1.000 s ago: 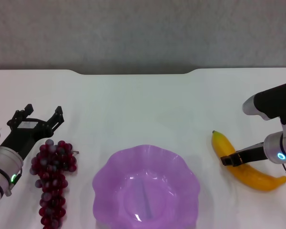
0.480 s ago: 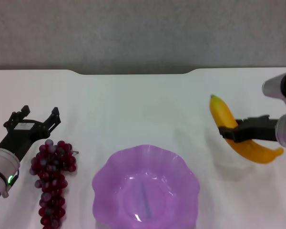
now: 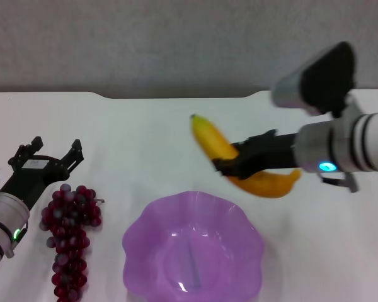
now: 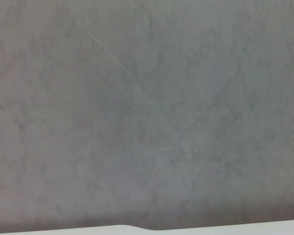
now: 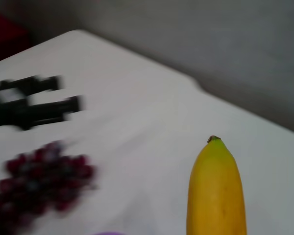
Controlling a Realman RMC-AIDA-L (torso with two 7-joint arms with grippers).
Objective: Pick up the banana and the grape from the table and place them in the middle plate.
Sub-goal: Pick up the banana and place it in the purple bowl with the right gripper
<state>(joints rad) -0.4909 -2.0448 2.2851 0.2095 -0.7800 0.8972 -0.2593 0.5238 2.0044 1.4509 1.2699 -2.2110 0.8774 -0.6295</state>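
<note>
Here the white table (image 3: 157, 126) carries the translucent violet middle plate (image 3: 193, 246), scalloped at the rim and holding nothing. Since half a second ago the right gripper (image 3: 230, 165), pinching the smooth yellow banana (image 3: 217, 143) about its middle, has swung inward from the right edge; the banana now hangs in the air just beyond the plate's far rim. The left gripper (image 3: 49, 158), fingers spread, hovers unmoved beside the knobbly dark-red grape (image 3: 69, 234), which lies on the table left of the plate
</note>
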